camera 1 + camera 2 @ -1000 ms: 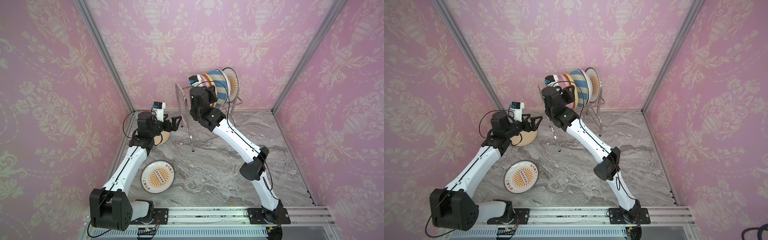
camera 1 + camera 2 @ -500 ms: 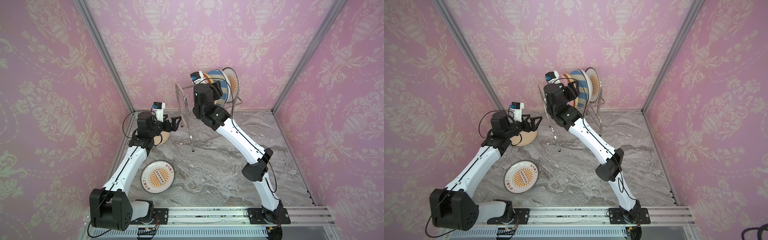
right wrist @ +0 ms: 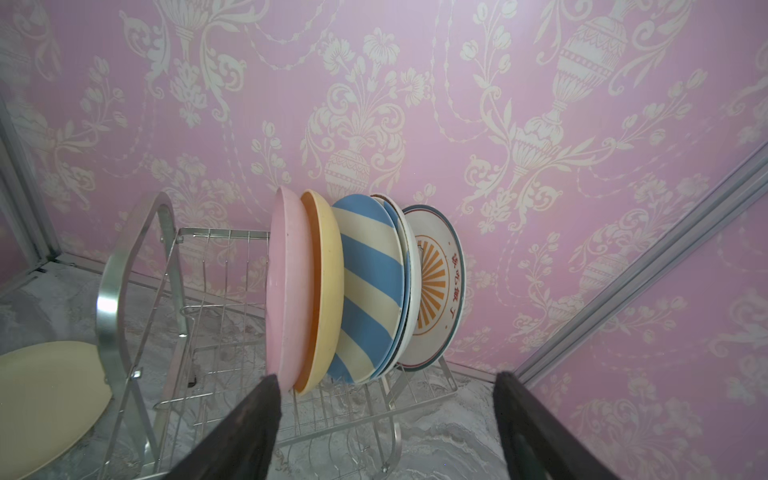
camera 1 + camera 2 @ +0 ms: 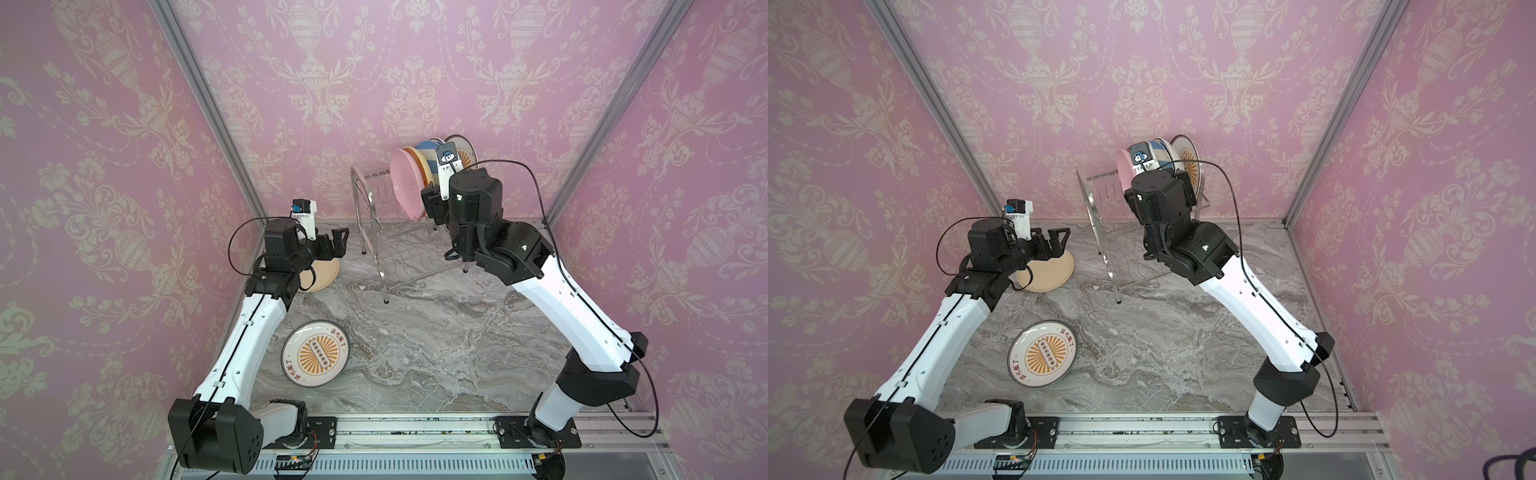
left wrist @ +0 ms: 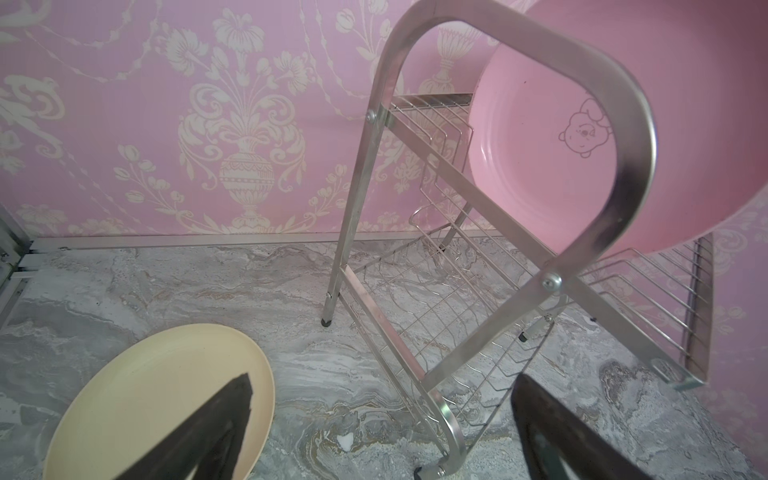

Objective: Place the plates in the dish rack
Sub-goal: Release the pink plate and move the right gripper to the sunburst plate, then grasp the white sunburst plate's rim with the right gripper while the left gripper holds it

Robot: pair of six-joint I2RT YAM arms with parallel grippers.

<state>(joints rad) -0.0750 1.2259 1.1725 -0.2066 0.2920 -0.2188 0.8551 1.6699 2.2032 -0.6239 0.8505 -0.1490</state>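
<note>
Your right gripper [image 3: 386, 380] hangs spread and empty before the dish rack [image 3: 112, 299], one fingertip just beside the pink plate [image 3: 286, 282]. You can count five plates upright on the rack's upper tier: that pink plate, one yellow plate [image 3: 324, 291], two blue-striped plates [image 3: 370, 291] and one racked sunburst plate [image 3: 436, 286]. Beside the rack, your left gripper [image 5: 382, 378], also spread, hovers over one cream plate [image 5: 145, 395]. One loose sunburst plate [image 4: 316, 353] lies flat farther from the rack.

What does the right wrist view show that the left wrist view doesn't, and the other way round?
Only the right wrist view shows the plates racked behind the pink plate: the yellow plate, the striped plate and the sunburst plate. Only the left wrist view shows the bear drawing on the pink plate's face. Both show the pink plate, the cream plate lying on the table, and the dish rack.
</note>
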